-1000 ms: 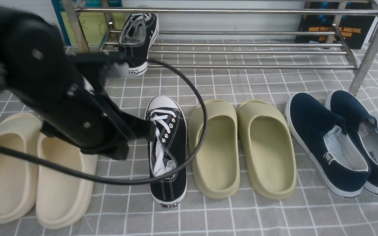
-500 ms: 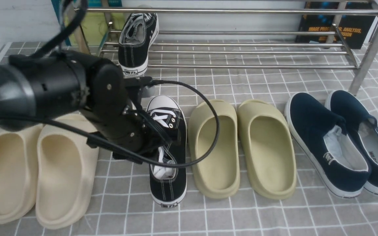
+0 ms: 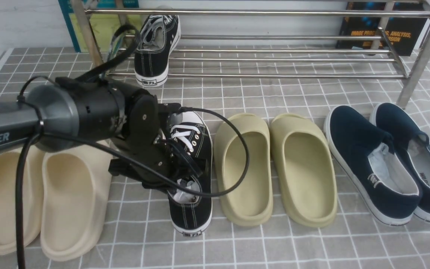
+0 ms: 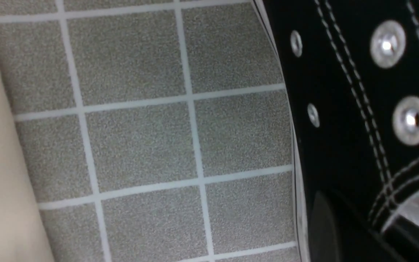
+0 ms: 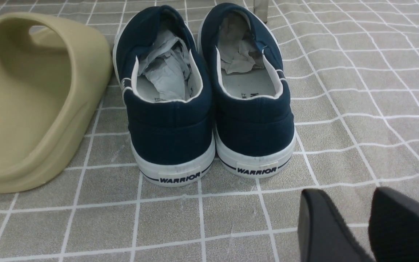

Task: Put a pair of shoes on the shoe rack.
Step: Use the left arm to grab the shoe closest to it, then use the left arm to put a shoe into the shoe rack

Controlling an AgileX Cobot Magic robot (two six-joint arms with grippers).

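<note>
Pointing toe-first at the rack (image 3: 274, 76), the sneaker (image 3: 200, 149) seems clamped by the left tool (image 3: 186, 176).

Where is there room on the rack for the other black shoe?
On the shoe rack, the lower bars are bare from the racked sneaker to its right end. Floor row is crowded: cream slides, other sneaker, olive slides, navy shoes.

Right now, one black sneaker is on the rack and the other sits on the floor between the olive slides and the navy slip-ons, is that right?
Not quite. The front view shows the floor sneaker between the cream slides and the olive slides. The other sneaker is on the rack.
</note>
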